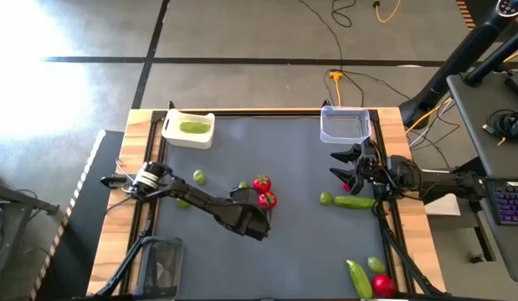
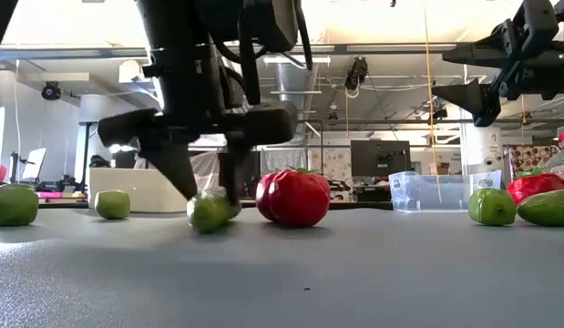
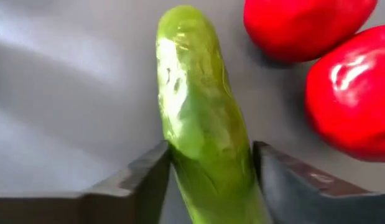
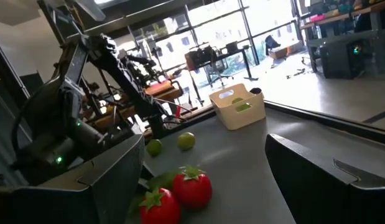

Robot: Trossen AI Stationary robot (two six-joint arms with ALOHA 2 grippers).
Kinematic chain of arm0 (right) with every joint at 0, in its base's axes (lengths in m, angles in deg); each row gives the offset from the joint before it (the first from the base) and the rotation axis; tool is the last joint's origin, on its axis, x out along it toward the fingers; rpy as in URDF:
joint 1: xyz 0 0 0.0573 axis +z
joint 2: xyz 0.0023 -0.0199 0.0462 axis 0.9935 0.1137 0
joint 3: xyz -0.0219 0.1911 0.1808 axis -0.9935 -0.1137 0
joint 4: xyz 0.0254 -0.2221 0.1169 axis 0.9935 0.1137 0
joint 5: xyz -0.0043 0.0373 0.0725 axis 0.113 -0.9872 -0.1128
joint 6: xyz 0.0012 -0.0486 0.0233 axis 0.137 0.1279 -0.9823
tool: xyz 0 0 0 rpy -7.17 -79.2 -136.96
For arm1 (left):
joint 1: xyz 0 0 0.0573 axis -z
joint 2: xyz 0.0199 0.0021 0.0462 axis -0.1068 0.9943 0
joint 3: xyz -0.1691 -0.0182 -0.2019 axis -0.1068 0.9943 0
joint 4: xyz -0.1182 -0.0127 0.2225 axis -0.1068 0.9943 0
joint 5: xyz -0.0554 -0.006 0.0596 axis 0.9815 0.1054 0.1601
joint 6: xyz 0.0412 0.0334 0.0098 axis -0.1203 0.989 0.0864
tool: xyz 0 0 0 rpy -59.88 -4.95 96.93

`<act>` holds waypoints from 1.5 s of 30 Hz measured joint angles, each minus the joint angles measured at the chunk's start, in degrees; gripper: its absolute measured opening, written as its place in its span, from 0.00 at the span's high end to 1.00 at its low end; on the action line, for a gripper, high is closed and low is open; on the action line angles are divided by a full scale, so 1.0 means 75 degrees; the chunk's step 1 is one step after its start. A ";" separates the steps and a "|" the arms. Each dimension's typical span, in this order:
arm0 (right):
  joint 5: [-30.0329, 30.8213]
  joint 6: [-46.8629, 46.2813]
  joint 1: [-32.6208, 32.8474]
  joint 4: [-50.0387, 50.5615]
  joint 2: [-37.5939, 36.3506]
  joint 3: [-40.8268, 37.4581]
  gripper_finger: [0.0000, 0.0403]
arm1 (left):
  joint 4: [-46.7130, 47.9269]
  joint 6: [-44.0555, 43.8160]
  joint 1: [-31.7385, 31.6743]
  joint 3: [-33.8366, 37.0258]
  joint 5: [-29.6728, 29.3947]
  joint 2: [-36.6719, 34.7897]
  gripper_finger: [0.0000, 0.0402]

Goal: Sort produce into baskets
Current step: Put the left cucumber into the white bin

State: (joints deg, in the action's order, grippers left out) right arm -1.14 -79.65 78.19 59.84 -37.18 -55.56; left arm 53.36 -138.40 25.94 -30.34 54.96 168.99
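My left gripper (image 1: 246, 203) stands at the table's middle, shut on a green cucumber (image 3: 201, 118) that lies beside two red tomatoes (image 1: 264, 191). My right gripper (image 1: 344, 165) hangs open and empty above the table's right side, near the clear bluish basket (image 1: 345, 125). The white basket (image 1: 189, 130) at the far left holds one cucumber. The dark basket (image 1: 162, 263) stands at the near left. Two limes (image 1: 198, 176) lie on the table left of my left gripper. A lime (image 1: 325, 198) and a cucumber (image 1: 355, 201) lie on the table below my right gripper. My left gripper pinches the cucumber between its two fingers (image 3: 148, 177), on its two long sides (image 3: 180, 155) toward its near end. The fingers come from above, pointing down, and lie across the cucumber. The cucumber lies on the table (image 2: 211, 211), its far end pointing past the fingers.
A cucumber (image 1: 359, 276), a lime (image 1: 376, 264) and a tomato (image 1: 382, 286) lie at the near right corner. The two tomatoes (image 3: 341, 93) lie close to the held cucumber's far end. Bare grey mat spreads between the two arms and toward the near edge.
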 joint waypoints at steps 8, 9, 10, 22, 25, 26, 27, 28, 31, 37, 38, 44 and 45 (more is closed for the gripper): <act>0.0002 0.0006 0.0000 -0.0019 0.0001 0.0001 0.19 | 0.0616 0.1704 -0.0753 0.0999 0.0157 -0.2027 0.77; 0.0001 0.0036 0.0000 -0.0039 0.0000 -0.0001 0.19 | 0.0613 0.2111 -0.0966 0.1181 0.0157 -0.2417 0.77; -0.0001 0.0116 0.0000 -0.0048 0.0000 -0.0001 0.19 | 0.0600 0.2593 -0.1233 0.1335 0.0180 -0.2818 0.77; 0.0682 0.0380 -0.0003 -0.1307 0.0009 -0.0001 0.19 | 0.1407 1.2121 -0.7059 0.2150 0.1806 -0.5486 0.75; 0.0392 0.0309 -0.0003 -0.1298 0.0014 -0.0001 0.19 | 0.1340 1.4384 -0.8330 0.1746 0.1884 -0.5303 0.75; 0.0318 0.0315 -0.0002 -0.1300 0.0017 -0.0001 0.19 | 0.1351 1.5091 -0.8645 0.1605 0.1897 -0.5180 0.75; 0.0228 0.0325 0.0000 -0.1304 0.0033 -0.0001 0.19 | 0.1351 1.5716 -0.8885 0.1464 0.1911 -0.5041 0.75; 0.0194 0.0327 0.0000 -0.1309 0.0055 -0.0001 0.19 | 0.1351 1.6243 -0.9091 0.1342 0.1943 -0.4896 0.75; 0.0185 0.0090 0.0000 -0.1402 0.0150 0.0008 0.19 | 0.1634 1.7303 -0.9518 0.1069 0.2053 -0.4423 0.75; -0.0221 -0.0012 0.0020 -0.0561 0.1001 0.0926 0.19 | 0.1621 1.8661 -0.9529 0.1450 0.2225 -0.3752 0.73; -0.0219 0.0023 0.0020 -0.0412 0.1252 0.1155 0.19 | 0.1304 1.8678 -0.9519 0.1533 0.2188 -0.3713 0.72; -0.0267 0.0192 0.0020 0.0601 0.2719 0.2667 0.19 | 0.1197 1.8607 -0.9401 0.1710 0.2231 -0.3374 0.60; -0.0440 0.0300 0.0020 0.0887 0.2920 0.3004 0.19 | 0.1190 1.8546 -0.9405 0.1775 0.2349 -0.3356 0.57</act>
State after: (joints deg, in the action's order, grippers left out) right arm -4.44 -77.41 78.35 66.50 -15.29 -33.03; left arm 62.29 0.70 -44.60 -17.03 72.58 143.82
